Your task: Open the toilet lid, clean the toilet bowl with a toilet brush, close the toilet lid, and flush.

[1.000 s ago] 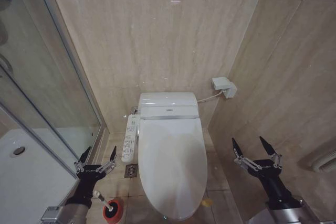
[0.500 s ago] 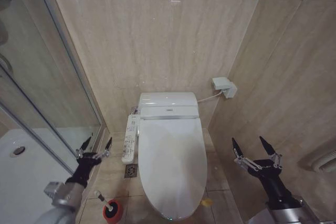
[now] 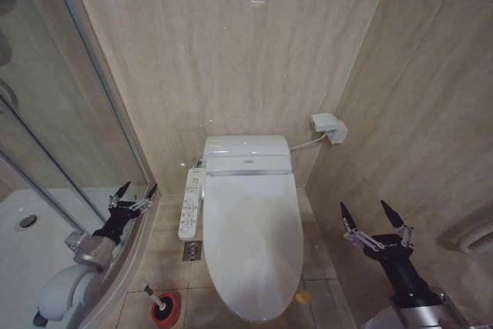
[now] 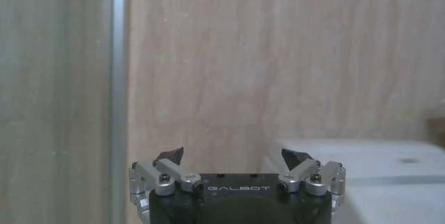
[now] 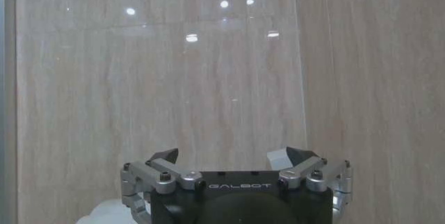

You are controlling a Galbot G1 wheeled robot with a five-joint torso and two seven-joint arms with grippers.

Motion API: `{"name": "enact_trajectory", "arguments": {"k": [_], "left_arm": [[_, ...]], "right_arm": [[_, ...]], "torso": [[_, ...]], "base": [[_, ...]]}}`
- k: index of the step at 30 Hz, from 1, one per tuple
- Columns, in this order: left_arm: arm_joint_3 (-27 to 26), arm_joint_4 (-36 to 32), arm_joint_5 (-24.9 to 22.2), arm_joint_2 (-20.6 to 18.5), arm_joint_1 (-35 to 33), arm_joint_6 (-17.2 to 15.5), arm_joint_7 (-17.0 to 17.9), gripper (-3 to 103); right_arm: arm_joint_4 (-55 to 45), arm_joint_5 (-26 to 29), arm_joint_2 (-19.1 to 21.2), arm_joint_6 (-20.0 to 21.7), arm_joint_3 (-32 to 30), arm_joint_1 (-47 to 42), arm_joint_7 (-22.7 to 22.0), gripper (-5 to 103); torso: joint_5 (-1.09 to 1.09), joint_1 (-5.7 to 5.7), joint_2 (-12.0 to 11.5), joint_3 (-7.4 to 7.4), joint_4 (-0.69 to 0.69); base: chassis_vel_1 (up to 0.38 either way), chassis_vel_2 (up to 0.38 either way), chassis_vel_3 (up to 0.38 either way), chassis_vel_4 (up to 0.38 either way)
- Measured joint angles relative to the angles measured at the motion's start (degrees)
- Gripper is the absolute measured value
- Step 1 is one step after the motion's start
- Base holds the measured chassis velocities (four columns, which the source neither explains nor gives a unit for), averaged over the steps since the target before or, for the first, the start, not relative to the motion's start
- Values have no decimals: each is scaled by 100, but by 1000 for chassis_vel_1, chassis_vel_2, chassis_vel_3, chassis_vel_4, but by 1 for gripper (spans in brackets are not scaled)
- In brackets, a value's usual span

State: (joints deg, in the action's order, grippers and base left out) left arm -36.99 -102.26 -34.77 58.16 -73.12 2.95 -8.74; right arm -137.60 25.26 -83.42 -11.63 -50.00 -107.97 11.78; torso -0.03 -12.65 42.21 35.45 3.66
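Your left gripper (image 3: 132,193) sits at the left edge of the head view, a little below mid-height, with its two dark pointed fingers (image 3: 122,189) spread apart and aimed up and slightly right. Behind it the black wrist and grey forearm run down toward the lower left corner, where the rounded elbow joint shows. In the left wrist view the same gripper (image 4: 236,157) fills the bottom centre, tips wide apart.

Your right gripper (image 3: 373,218) is at the lower right of the head view, fingers splayed in a V and pointing up, with its black wrist dropping to the bottom edge. The right wrist view shows it (image 5: 232,156) spread too.
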Motion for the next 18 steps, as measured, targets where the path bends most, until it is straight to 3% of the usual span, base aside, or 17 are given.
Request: {"name": "enact_trajectory", "arguments": {"k": [6, 18], "left_arm": [[252, 948, -123, -332, 704, 14, -23, 96], [649, 1762, -223, -523, 1281, 221, -243, 93]], "right_arm": [[0, 0, -1, 0, 0, 0, 0, 100], [0, 0, -1, 0, 0, 0, 0, 100]], "torso": [[1, 0, 0, 0, 1], [3, 0, 0, 0, 0]], "base": [[0, 0, 0, 0], [0, 0, 0, 0]]}}
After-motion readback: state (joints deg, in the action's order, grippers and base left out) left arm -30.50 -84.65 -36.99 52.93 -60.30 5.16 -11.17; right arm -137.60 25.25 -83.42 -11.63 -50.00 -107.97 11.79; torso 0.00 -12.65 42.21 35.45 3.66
